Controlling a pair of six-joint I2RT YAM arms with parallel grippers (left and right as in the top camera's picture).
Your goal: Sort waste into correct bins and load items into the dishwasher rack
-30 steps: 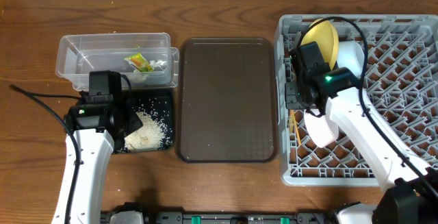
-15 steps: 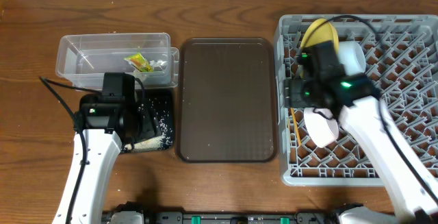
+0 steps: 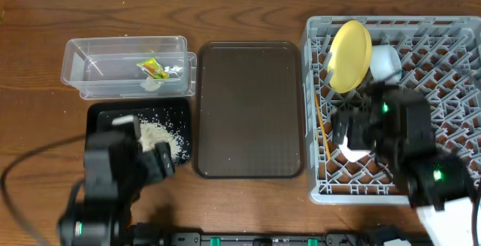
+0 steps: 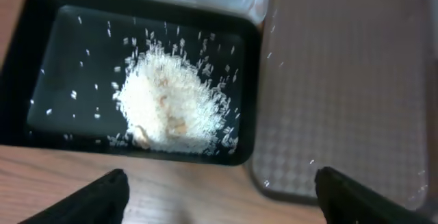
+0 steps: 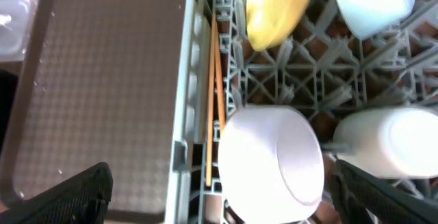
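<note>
The grey dishwasher rack (image 3: 451, 43) holds the yellow plate (image 3: 350, 56) on edge, a light blue bowl (image 3: 385, 62), two chopsticks (image 5: 213, 101) along its left wall and a white bowl (image 5: 270, 166) on its side. My right gripper (image 5: 226, 196) hangs open above that white bowl, fingers wide and clear of it. The snack wrapper (image 3: 152, 68) lies in the clear tub (image 3: 90, 54). Rice (image 4: 174, 107) is heaped in the black tray (image 4: 41, 25). My left gripper (image 4: 222, 196) is open and empty over the tray.
A dark brown serving tray (image 3: 248, 110) lies between the bins and the rack. A pale rounded vessel (image 5: 390, 142) sits in the rack to the right of the white bowl. Both arms crowd the table's front edge.
Both arms have drawn back toward the table's front edge and risen. Both grippers' jaws have spread wide. The left one is still over the black tray, baring more of the rice.
</note>
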